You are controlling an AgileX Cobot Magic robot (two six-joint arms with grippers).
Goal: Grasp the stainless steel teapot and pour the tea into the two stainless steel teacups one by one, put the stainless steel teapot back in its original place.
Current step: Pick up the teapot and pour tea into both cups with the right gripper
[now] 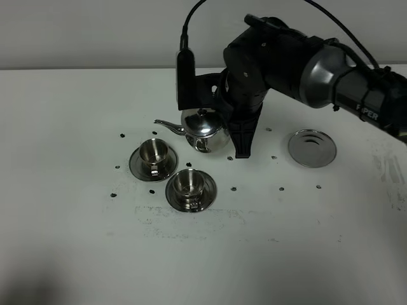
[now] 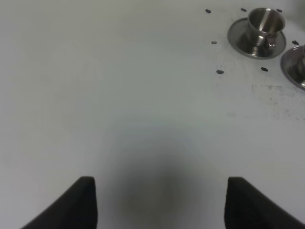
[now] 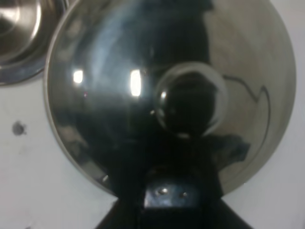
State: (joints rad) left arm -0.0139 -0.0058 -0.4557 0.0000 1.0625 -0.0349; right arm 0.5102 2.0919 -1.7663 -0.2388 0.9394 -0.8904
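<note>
White counter [image 1: 76, 241], pour step 1: teapot [image 1: 205, 129] off home saucer [image 1: 311, 147], by cups, not tilted yet.
Right pincer [image 1: 241, 141] looks clamped on pot handle, pot right under it, spout aimed away twd first teacup [image 1: 154, 152]; second teacup [image 1: 189, 182] just beside that. Nxt: nudge spout over rim, tip slow. Home saucer on pincer's other side, bare. Left pincer [image 2: 159, 205] wide open, empty, cups well off.

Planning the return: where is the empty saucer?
In the high view, the empty saucer lies right of centre, to the right of the teapot and apart from it.
</note>
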